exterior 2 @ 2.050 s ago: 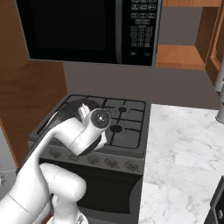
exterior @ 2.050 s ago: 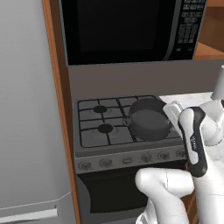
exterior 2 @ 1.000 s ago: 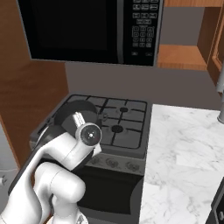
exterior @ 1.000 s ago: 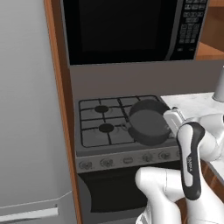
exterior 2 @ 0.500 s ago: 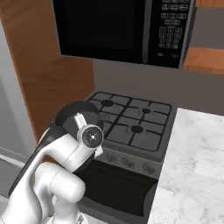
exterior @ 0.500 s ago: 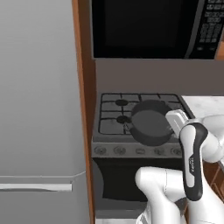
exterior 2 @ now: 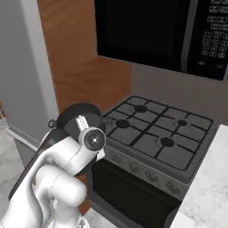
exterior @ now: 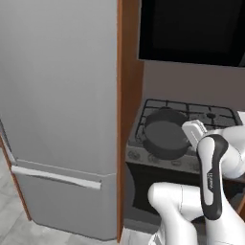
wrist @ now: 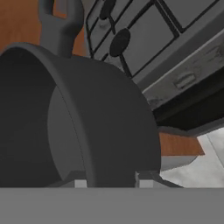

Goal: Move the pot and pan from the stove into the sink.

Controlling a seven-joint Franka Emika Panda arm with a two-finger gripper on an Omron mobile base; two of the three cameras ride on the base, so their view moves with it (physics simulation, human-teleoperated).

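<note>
pot [exterior: 165,139] clamped in end effector [wrist: 109,180], arm bent low

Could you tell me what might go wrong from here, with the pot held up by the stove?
1. The tool holds the pot by its rim alone, with the pot's wall between the fingers; a jolt could tilt it or let it slip.
2. The pot hangs past the front left corner of the stove, close to the wooden panel; a swing left might strike it.
3. If it drops here, it would likely hit the floor, not the grates.
</note>
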